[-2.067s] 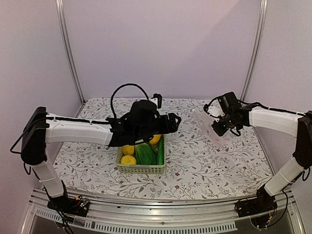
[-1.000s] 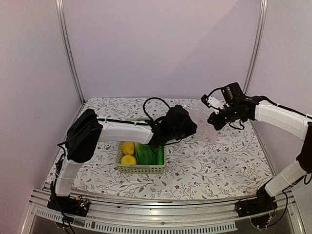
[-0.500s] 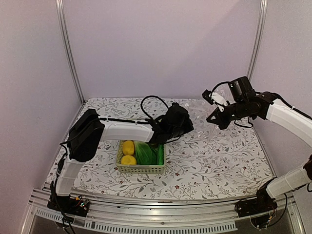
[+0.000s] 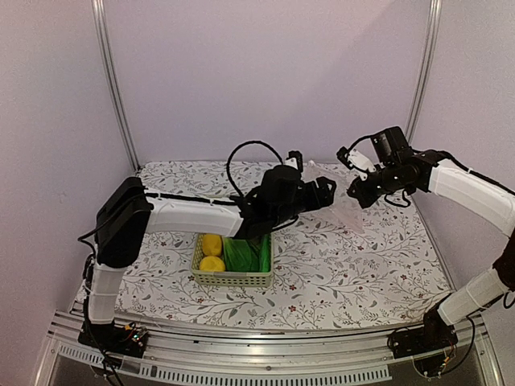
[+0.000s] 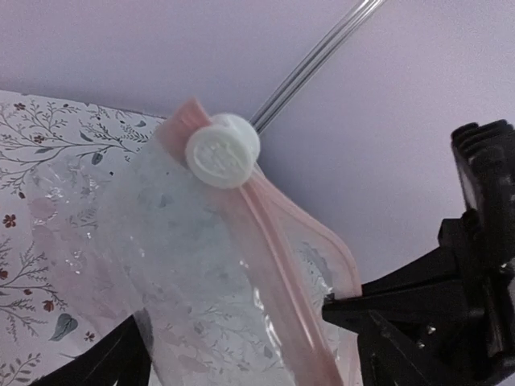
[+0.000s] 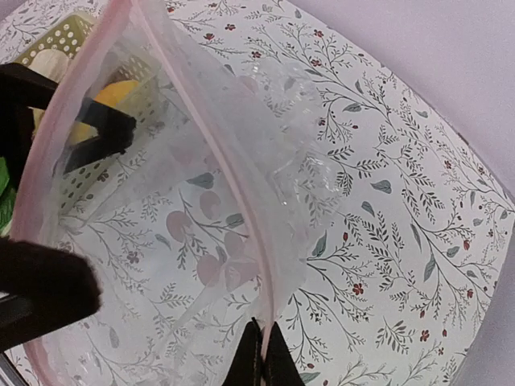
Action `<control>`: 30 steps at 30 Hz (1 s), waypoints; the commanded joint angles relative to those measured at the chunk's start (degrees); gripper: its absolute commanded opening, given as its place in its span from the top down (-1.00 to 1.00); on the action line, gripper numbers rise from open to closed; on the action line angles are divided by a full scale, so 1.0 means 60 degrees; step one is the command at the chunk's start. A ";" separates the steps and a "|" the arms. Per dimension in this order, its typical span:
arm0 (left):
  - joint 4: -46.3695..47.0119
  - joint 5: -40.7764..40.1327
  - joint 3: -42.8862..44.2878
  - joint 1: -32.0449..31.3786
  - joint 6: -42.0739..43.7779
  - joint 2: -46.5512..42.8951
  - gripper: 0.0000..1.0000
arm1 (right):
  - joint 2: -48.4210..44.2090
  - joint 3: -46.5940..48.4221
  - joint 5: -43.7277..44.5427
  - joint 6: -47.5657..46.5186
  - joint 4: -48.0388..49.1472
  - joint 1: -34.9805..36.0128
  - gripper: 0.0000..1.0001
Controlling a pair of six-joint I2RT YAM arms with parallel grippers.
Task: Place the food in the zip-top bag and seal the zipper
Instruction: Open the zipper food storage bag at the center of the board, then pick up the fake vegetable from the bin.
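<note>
The zip-top bag (image 4: 342,205) hangs in the air over the far middle of the table. Its zipper (image 5: 265,249) is a pink strip with a white slider (image 5: 223,150), and the mouth gapes. My right gripper (image 4: 356,191) is shut on the middle of one side of the bag's mouth, with its tips (image 6: 263,342) pinching the strip. My left gripper (image 4: 326,191) is open at the bag's mouth (image 5: 241,346), a dark finger on either side, holding nothing. Two yellow lemons (image 4: 211,244), bok choy (image 4: 240,253) and a cucumber (image 4: 265,253) lie in the basket. The brown-orange piece is hidden.
The pale green lattice basket (image 4: 233,279) stands near the table's front middle, under my left forearm. It also shows through the bag in the right wrist view (image 6: 56,36), with a yellow fruit (image 6: 117,90) beside a left finger. Walls and metal posts close the back and sides.
My left gripper has left the basket and moved right to the bag's mouth. My right gripper has lifted the bag off the table and turned it toward the left gripper.
</note>
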 commanded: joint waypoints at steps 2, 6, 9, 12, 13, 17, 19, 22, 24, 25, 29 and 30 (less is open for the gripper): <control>0.0357 0.0019 -0.0517 -0.0341 0.0835 -0.1082 -0.78 | 0.0413 0.0147 0.0499 0.0142 0.0741 -0.0262 1.00; 0.0757 0.0682 -0.1414 -0.0537 0.1509 -0.1862 -0.80 | 0.0651 0.0063 0.0932 0.0083 0.1242 -0.0533 1.00; 0.1034 0.1192 -0.2411 -0.0607 0.1939 -0.2603 -0.80 | 0.0770 0.0216 0.1073 0.0082 0.1507 -0.0881 1.00; 0.1103 0.1366 -0.3702 -0.0595 0.2305 -0.3442 -0.80 | 0.0813 0.0468 0.0857 0.0028 0.1610 -0.1449 1.00; 0.1114 0.1419 -0.4018 -0.0601 0.2446 -0.3705 -0.81 | 0.0777 0.0540 0.0732 0.0021 0.1626 -0.1629 1.00; 0.0908 0.1474 -0.5009 -0.0594 0.2744 -0.4422 -0.80 | 0.0646 0.0742 0.0801 -0.0128 0.1729 -0.1998 1.00; 0.0373 0.1138 -0.5182 -0.0597 0.2760 -0.4647 -0.79 | 0.0585 0.0850 0.1249 -0.0236 0.1792 -0.2097 1.00; -0.0840 0.0287 -0.5240 -0.0521 0.2768 -0.5045 -0.79 | 0.0554 0.1143 0.1765 -0.0190 0.1805 -0.2461 1.00; -0.1954 -0.0418 -0.5106 -0.0409 0.2696 -0.5263 -0.79 | 0.0472 0.1197 0.2039 -0.0080 0.1839 -0.2577 1.00; -0.2631 -0.0719 -0.5007 -0.0290 0.2572 -0.5348 -0.78 | 0.0403 0.1121 0.2090 -0.0077 0.1897 -0.2581 1.00; -0.4893 -0.1180 -0.4739 0.0379 0.2085 -0.5564 -0.76 | 0.0197 0.0450 0.1080 -0.0042 0.2035 -0.2571 1.00; -0.5317 -0.1199 -0.4715 0.0541 0.1964 -0.5610 -0.75 | 0.0206 0.0222 0.0723 -0.0061 0.2044 -0.2563 1.00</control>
